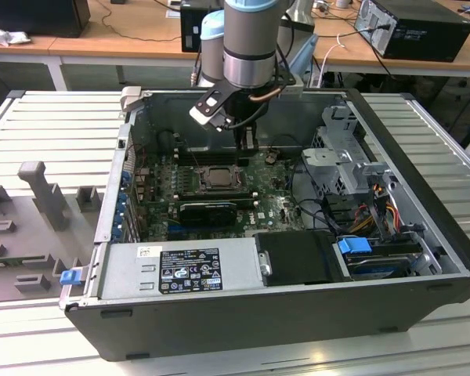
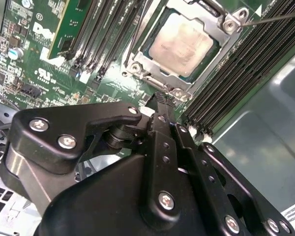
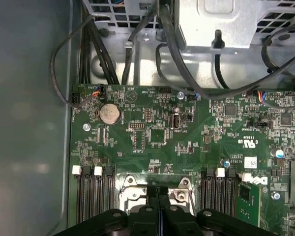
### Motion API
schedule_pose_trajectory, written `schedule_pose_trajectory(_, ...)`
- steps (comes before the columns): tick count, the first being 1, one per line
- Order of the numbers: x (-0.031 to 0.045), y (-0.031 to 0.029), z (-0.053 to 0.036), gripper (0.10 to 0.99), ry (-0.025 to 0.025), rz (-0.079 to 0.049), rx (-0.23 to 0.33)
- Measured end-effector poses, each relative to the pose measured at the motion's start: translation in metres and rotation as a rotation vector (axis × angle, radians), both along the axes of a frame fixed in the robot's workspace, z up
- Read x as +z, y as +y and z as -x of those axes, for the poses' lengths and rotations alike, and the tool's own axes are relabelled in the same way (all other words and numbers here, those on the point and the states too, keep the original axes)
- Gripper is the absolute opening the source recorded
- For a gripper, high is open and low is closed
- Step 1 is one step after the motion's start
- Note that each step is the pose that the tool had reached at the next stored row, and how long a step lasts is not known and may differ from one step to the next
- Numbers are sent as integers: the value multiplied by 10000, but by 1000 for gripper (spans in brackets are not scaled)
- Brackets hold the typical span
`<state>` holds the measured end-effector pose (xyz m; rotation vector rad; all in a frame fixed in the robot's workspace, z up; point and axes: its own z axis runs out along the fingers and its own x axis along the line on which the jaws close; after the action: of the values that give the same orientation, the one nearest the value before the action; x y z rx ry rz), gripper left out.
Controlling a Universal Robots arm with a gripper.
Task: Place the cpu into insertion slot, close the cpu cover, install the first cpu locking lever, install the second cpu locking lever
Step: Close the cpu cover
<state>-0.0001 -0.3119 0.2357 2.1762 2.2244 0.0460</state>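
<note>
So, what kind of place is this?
Probably a robotics or electronics lab: an open black computer case lies on a ribbed grey metal table under a grey robot arm, with wooden benches behind.

Arm (image 1: 249, 39): silver-grey cylinder, pale blue cap (image 1: 211, 27) at 9 o'clock, black cables (image 1: 279, 66). Gripper (image 2: 160, 96): matte black angular links, silver screws (image 2: 166, 200). White bracket (image 1: 206, 111) at wrist.

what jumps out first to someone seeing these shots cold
The open computer case in the exterior view, with the robot arm reaching down into it. In the second wrist view the silvery cpu sits framed by its cpu cover, with the shut black pincer close beside it.
</note>
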Motion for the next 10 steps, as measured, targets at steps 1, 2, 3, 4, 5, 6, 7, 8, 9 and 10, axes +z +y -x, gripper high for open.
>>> schedule_pose_trajectory(1, -1, 0, 10, 106, 1, 0, 1)
schedule_pose_trajectory(2, -3, 0, 19, 106, 1, 0, 0)
schedule_pose_trajectory(3, -4, 0, 34, 106, 1, 1, 1)
schedule_pose_trajectory(4, -6, 0, 45, 106, 1, 0, 1)
schedule_pose_trajectory(5, -8, 3, 69, 106, 0, 0, 0)
schedule_pose_trajectory(6, -9, 6, 91, 106, 1, 0, -1)
schedule_pose_trajectory(7, -9, 6, 99, 106, 1, 0, 0)
schedule_pose_trajectory(8, -10, 8, 114, 106, 1, 0, 0)
schedule_pose_trajectory(9, -12, 8, 132, 106, 1, 1, 1)
schedule_pose_trajectory(10, -14, 8, 145, 106, 1, 1, 0)
